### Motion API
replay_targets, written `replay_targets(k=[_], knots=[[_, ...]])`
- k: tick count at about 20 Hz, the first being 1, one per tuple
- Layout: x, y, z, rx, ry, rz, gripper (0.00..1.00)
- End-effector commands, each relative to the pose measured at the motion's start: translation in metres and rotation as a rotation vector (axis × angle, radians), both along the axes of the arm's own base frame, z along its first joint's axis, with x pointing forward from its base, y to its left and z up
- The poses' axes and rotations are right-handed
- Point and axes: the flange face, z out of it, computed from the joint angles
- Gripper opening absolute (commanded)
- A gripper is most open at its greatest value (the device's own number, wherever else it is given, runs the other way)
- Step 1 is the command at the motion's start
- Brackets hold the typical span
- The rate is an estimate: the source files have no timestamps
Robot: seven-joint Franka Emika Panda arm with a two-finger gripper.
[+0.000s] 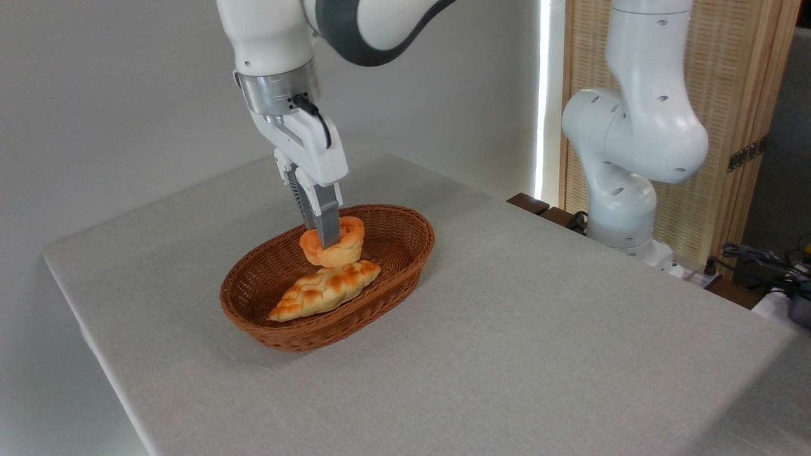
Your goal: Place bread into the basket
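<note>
While the two-finger gripper was clenched across the small round orange bun with a cracked, flower-like top, the bun hung inside the oval brown woven wicker basket, just above or touching the long golden braided loaf; which, I could not tell. It looked light and soft, liable to dent, so a gentle hold across its middle seemed best.
</note>
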Motion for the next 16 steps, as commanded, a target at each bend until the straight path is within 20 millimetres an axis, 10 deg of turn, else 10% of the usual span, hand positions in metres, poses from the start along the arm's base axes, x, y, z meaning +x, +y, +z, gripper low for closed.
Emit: replay_targets(k=[1, 16], knots=[[0.004, -0.028, -0.03, 0.005, 0.067, -0.03, 1.0], [0.014, 0.005, -0.027, 0.004, 0.058, 0.019, 1.0]])
